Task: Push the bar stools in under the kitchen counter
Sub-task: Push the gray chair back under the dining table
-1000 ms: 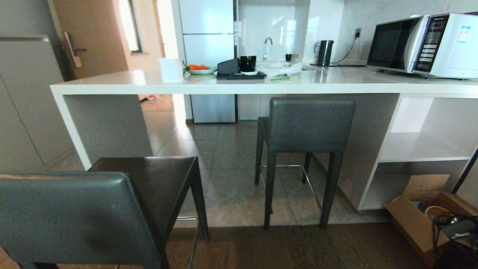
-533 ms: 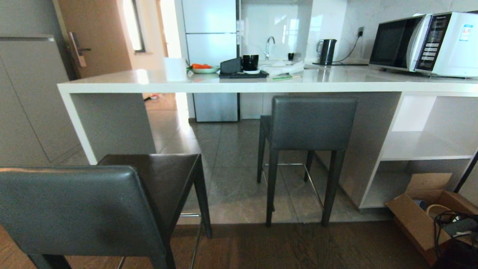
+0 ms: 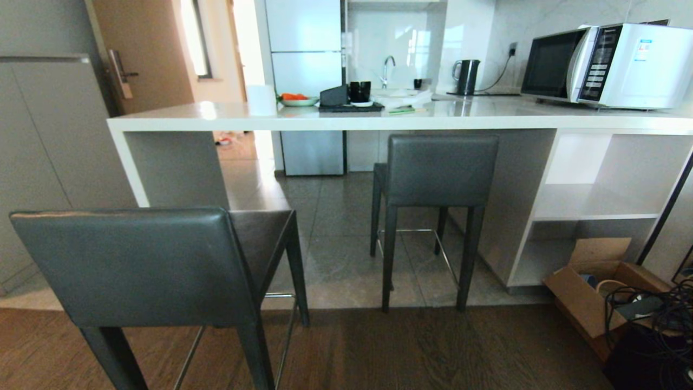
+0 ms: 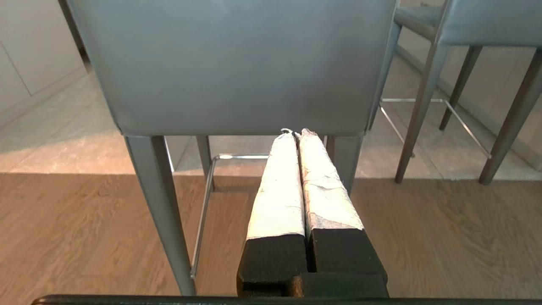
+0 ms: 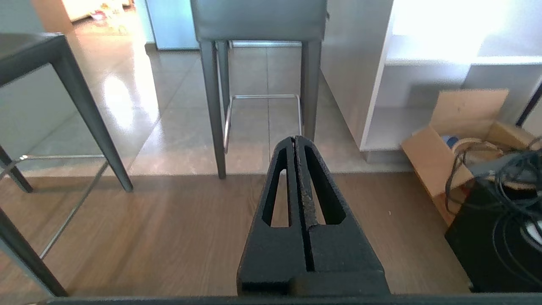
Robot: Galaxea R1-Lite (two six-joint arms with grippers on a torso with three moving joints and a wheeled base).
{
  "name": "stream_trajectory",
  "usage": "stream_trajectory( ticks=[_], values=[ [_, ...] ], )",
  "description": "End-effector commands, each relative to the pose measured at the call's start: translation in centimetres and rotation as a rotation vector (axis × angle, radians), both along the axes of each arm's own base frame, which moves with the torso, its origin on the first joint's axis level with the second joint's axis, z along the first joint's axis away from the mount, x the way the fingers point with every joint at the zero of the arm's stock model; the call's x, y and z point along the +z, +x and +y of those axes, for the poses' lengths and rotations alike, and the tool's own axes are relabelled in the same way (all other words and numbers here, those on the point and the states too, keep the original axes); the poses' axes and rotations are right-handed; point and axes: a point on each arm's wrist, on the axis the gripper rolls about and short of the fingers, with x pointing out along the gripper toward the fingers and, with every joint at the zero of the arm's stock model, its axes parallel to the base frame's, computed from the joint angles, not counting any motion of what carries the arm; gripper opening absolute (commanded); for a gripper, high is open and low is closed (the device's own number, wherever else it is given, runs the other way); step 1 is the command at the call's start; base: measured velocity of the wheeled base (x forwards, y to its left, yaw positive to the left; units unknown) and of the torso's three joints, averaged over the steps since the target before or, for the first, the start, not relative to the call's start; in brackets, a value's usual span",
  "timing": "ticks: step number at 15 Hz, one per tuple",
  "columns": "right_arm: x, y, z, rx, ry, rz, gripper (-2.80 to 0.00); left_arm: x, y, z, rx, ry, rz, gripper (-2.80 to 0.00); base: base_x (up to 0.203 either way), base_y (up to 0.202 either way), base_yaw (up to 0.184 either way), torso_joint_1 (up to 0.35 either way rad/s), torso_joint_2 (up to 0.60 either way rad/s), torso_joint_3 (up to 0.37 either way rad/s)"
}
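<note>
Standing on wood floor (image 3: 433,352), near stool (image 3: 135,265), far stool (image 3: 441,168) under white counter (image 3: 325,120), left gripper (image 4: 295,133) and right gripper (image 5: 295,139) closed, empty

Two matching bar stools stand upright, each with a low dark grey leather backrest, dark square seat, slim black legs and a thin metal footrest. The near stool (image 3: 162,271), at seven o'clock, stands out on the wood floor, clear of the counter (image 3: 335,116). The far stool (image 3: 436,179), at one o'clock, sits tucked under the glossy white slab.
</note>
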Motion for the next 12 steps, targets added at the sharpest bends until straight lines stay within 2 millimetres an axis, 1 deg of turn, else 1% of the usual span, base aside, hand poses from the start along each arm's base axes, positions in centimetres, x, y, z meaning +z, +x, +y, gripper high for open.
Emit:
stream_trajectory(
  ticks=[1,4,6,12],
  values=[
    [-0.25,0.08,0.0,-0.001,0.0,0.01,-2.8,-0.24,0.07,0.0,-0.001,0.0,0.008,-2.8,0.0,0.0,0.0,0.0,0.0,0.0],
    [-0.25,0.08,0.0,0.0,0.0,0.01,-2.8,-0.24,0.07,0.0,0.0,0.0,0.008,-2.8,0.0,0.0,0.0,0.0,0.0,0.0],
    [-0.25,0.07,0.0,0.0,0.0,0.009,-2.8,-0.24,0.07,0.0,-0.001,0.0,0.008,-2.8,-0.002,0.082,-0.001,0.002,0.01,0.003],
    [-0.25,0.07,0.0,0.0,0.001,0.009,-2.8,-0.24,0.07,0.0,0.0,-0.005,0.008,-2.8,0.0,0.193,-0.002,0.004,0.0,0.003]
  ],
)
